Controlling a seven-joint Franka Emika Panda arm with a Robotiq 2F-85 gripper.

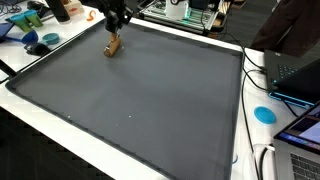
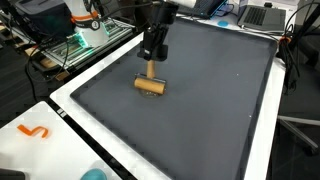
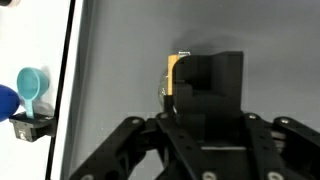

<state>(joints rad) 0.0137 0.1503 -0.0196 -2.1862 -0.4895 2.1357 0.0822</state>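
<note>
Wooden roller (image 2: 150, 85) on grey mat (image 2: 220, 110), its handle rising to the gripper (image 2: 151, 58). Orange squiggle (image 2: 35, 131) on the white border, illegible. In the wrist view a black finger (image 3: 205, 80) hides most of the roller; the jaws hold it by its handle.

No readable text, label, brand, number or sign in either exterior view or the wrist view.

The pincer (image 2: 152, 58) hangs straight down from the arm (image 2: 160, 14), low at the far end, fingers about half open.
</note>
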